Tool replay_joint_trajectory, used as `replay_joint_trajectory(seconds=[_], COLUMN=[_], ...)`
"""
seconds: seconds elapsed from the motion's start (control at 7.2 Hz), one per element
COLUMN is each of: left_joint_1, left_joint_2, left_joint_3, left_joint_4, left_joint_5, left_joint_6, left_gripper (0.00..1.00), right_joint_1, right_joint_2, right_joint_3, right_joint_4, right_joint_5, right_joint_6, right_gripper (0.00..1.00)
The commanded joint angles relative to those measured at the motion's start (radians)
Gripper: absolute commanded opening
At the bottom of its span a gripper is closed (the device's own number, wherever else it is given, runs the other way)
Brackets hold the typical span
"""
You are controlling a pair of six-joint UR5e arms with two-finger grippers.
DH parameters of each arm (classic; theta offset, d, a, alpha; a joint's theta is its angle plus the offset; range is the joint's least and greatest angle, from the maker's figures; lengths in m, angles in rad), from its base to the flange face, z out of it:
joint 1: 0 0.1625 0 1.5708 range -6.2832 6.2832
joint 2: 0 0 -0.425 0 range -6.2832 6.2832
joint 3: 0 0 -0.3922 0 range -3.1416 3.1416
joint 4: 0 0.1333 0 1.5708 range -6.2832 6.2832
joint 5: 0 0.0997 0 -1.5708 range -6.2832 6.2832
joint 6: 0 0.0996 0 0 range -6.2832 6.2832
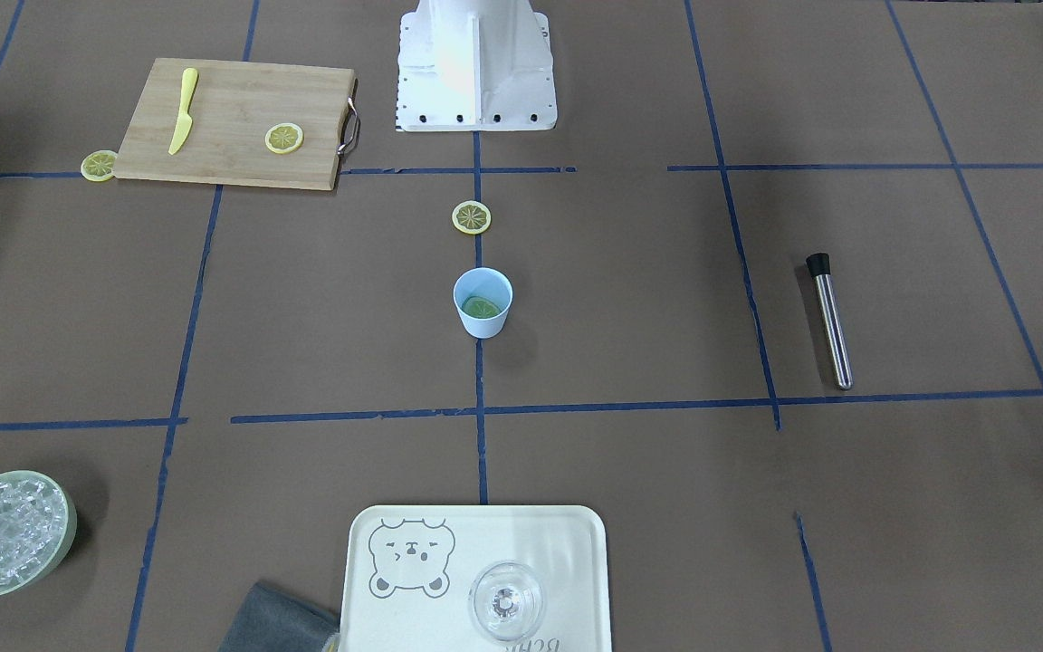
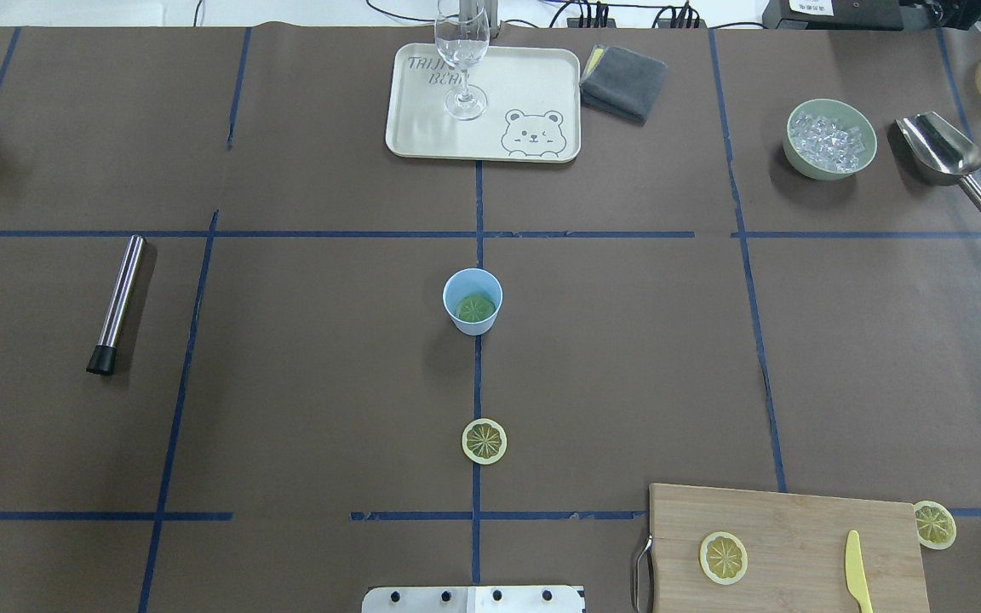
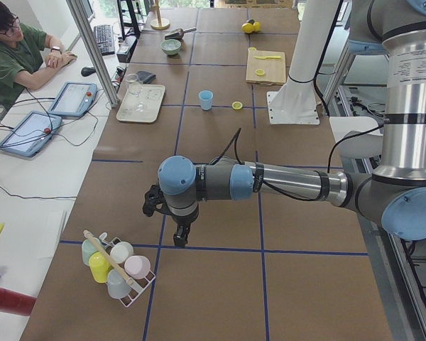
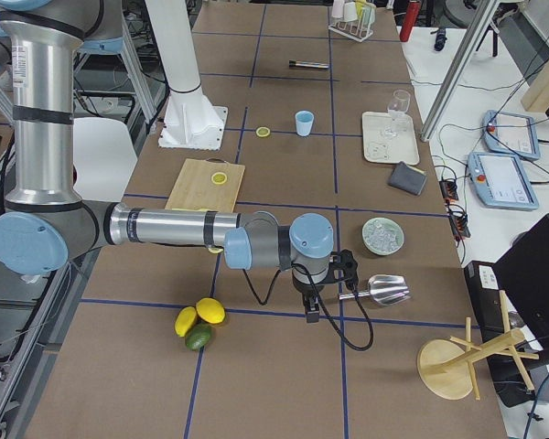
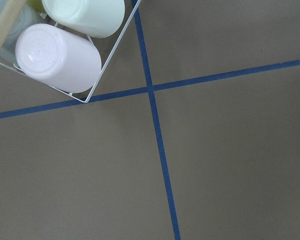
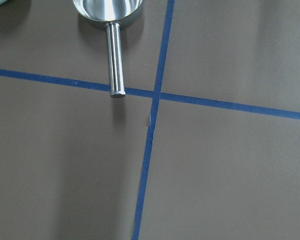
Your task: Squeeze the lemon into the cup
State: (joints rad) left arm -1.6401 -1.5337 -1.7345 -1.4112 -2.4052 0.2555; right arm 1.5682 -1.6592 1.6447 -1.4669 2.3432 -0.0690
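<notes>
The light-blue cup [image 1: 483, 303] stands upright at the table's centre, with a greenish lemon slice lying in its bottom; it also shows in the overhead view [image 2: 473, 300]. One lemon slice [image 2: 484, 441] lies on the table between the cup and the robot base. Another slice [image 2: 722, 558] lies on the cutting board and a third [image 2: 934, 524] beside it. Whole lemons [image 4: 201, 315] lie near the right arm. My left gripper [image 3: 181, 238] hangs over the table's left end and my right gripper [image 4: 311, 315] over its right end. I cannot tell whether either is open.
A wooden cutting board [image 2: 784, 545] holds a yellow knife [image 2: 857, 579]. A tray [image 2: 422, 128] carries a stemmed glass [image 2: 461, 51]. There are also a bowl of ice [image 2: 829, 139], a steel scoop [image 2: 946, 157], a steel muddler [image 2: 116, 302], a grey cloth [image 2: 622, 81] and a cup rack [image 3: 117, 266].
</notes>
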Motion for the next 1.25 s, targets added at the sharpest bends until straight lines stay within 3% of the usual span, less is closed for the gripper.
replay_joint_trajectory(seconds=[0.0,1.11], left_joint_1=[-0.001,-0.001], left_joint_2=[0.001,0.018], left_joint_3=[-0.005,-0.020], left_joint_4=[0.002,0.002], left_joint_5=[0.000,0.000], left_joint_6=[0.001,0.001], left_gripper=[1.00,1.00], right_joint_1=[0.001,0.001], right_joint_2=[-0.010,-0.036], right_joint_3=[-0.008,-0.006], right_joint_4=[0.002,0.010], right_joint_5=[0.002,0.001], right_joint_6=[-0.002,0.006], right_gripper=[1.00,1.00])
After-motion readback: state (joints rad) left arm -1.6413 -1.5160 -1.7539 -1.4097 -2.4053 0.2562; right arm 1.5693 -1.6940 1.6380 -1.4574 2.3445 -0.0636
